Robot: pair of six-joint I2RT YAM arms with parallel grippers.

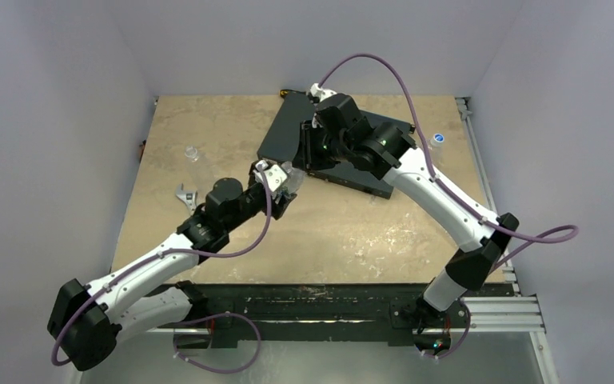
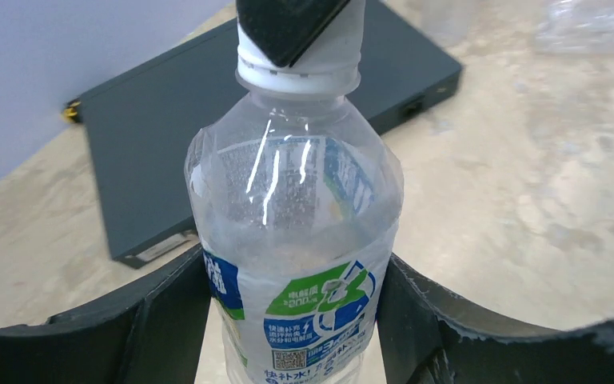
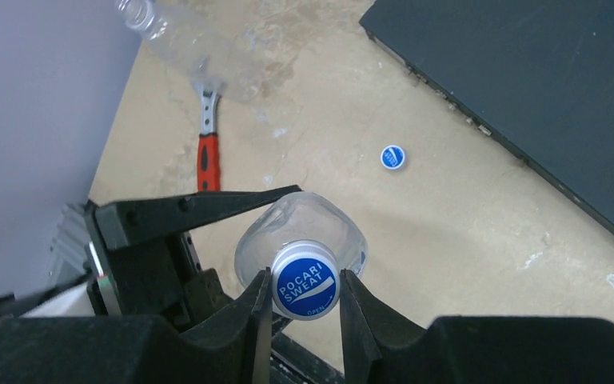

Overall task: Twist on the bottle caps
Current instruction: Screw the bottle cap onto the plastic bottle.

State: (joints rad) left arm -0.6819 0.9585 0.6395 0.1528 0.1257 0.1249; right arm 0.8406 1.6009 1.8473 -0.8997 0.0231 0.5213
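Note:
A clear bottle [image 2: 296, 224] with a blue-green label stands upright between the fingers of my left gripper [image 2: 296, 320], which grips its body. In the top view this left gripper [image 1: 286, 186] is at the table's middle. A blue and white bottle cap [image 3: 305, 280] sits on the bottle's neck, and my right gripper [image 3: 305, 292] is shut on it from above. Another loose bottle cap [image 3: 392, 157] lies on the table. A second clear bottle [image 3: 200, 48] lies on its side further off.
A flat black box [image 1: 288, 128] lies at the back centre, under the right arm. A red-handled wrench [image 3: 208, 152] lies on the left. One small clear bottle [image 1: 194, 152] stands at the back left. A blue-capped one [image 1: 439, 140] stands at the right edge.

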